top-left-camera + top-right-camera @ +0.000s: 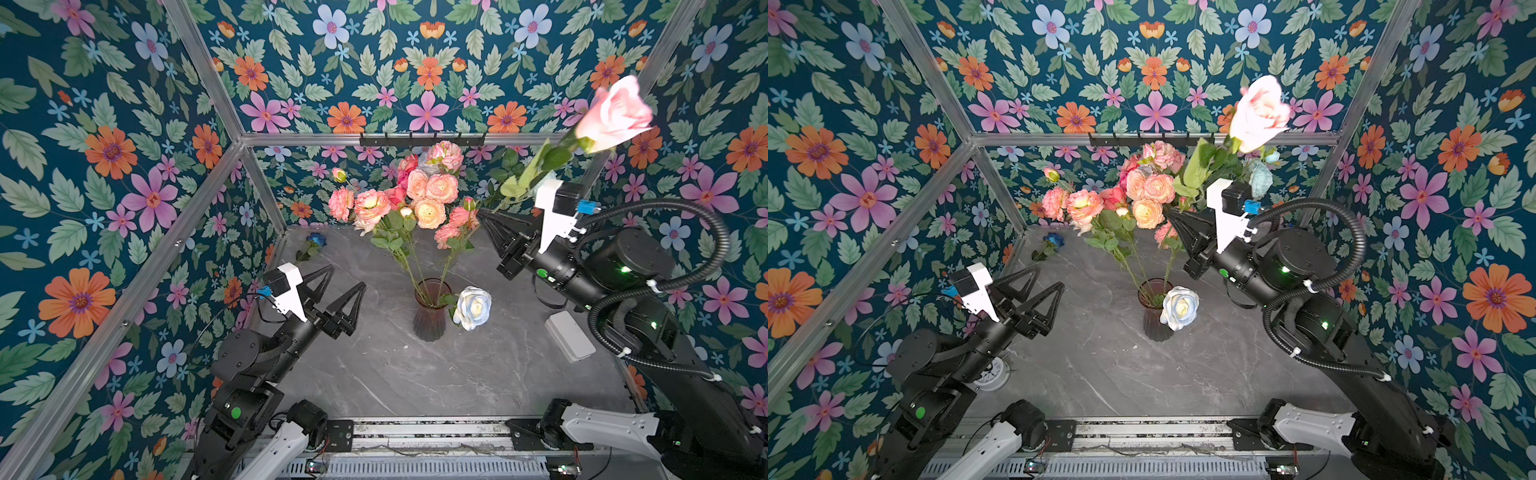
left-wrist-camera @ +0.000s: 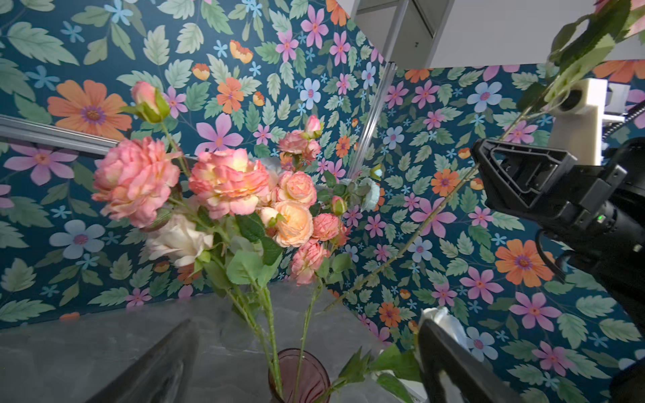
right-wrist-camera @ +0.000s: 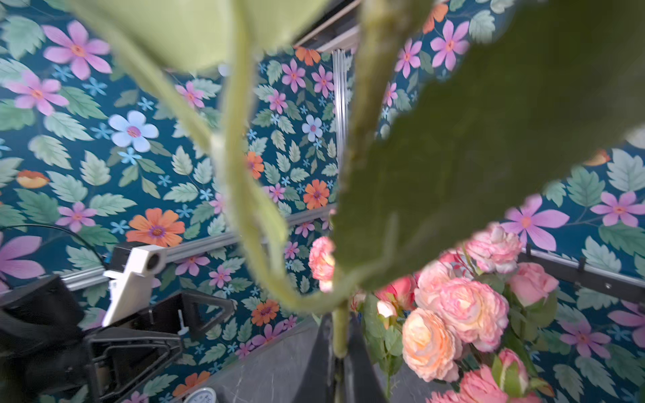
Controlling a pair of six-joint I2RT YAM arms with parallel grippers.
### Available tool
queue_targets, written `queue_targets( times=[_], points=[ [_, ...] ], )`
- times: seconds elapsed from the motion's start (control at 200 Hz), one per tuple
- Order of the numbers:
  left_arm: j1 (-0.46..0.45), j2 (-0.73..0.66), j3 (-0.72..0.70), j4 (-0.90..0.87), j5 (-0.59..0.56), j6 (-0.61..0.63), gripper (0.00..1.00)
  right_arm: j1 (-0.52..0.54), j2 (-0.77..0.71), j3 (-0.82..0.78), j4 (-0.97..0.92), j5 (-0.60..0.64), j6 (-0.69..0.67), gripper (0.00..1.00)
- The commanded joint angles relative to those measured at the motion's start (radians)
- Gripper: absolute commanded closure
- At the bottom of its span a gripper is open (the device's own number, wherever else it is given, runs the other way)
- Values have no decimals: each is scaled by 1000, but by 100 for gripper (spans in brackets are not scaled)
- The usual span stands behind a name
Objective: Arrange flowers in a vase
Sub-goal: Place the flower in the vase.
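Clamping pink rose [image 1: 617, 114] in both top views, right hand [image 1: 483, 215] closed tight, bloom high above it; left hand [image 1: 346, 277] spread wide, empty, vase [image 1: 431, 309] of flowers [image 1: 415, 195] just ahead. Left wrist: vase ahead between spread fingers [image 2: 157, 366]. Right wrist: stem [image 3: 340, 328] pinched between fingers.

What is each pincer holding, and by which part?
Right pincer is shut on the pink rose, gripping its stem just below the leaves. Left pincer is open and empty.

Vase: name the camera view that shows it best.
Both top views show the vase nearly whole, standing on the table. The left wrist view catches only its rim; the right wrist view misses it.
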Motion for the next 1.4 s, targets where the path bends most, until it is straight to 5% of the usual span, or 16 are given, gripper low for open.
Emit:
queue_targets(
  times=[0.0,0.61,0.795,0.91,1.15,1.395],
  points=[
    [0,-28,-26,-26,-119,-5,1,-28,6,-40,42,29,-30,100],
    [0,-20,-42,-78,-148,0,1,-98,26,-280,30,-18,87,100],
    [0,-17,-34,-95,-170,-2,1,-99,-1,-345,16,9,124,54],
    [0,-8,-33,-105,-187,-9,1,-98,-38,-376,-3,43,136,38],
    [0,67,1,-175,-301,-36,1,-98,-147,-428,-79,110,176,20],
    [6,272,91,-301,-468,-55,2,-99,-309,-497,-75,269,186,16]
  ],
)
